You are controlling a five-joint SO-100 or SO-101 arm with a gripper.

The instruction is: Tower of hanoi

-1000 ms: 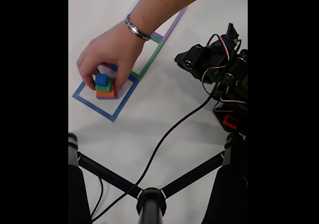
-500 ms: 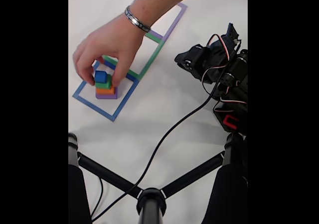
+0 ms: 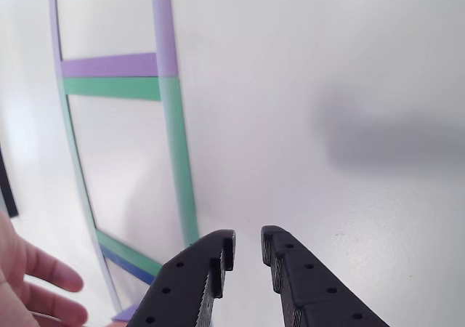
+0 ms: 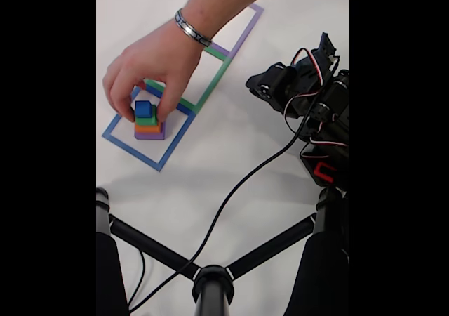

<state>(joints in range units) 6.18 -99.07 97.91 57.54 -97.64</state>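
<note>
In the other view, my gripper (image 3: pixel 248 248) hangs over bare white worktop (image 3: pixel 349 87) with its fingers (image 3: pixel 218 258) slightly apart and holding nothing, the green and purple tape outlines (image 3: pixel 174 145) to its left and a person's fingertips (image 3: pixel 33 287) at the lower left edge. In the fixed view, the tower of hanoi (image 4: pixel 148 121) stands stacked inside the blue tape outline (image 4: pixel 137 151), purple at the bottom and blue on top. A person's hand (image 4: pixel 151 63) is cupped over it, I judge squaring up the stack, so it blocks my way in while my arm (image 4: pixel 309 98) waits well apart on the right.
</note>
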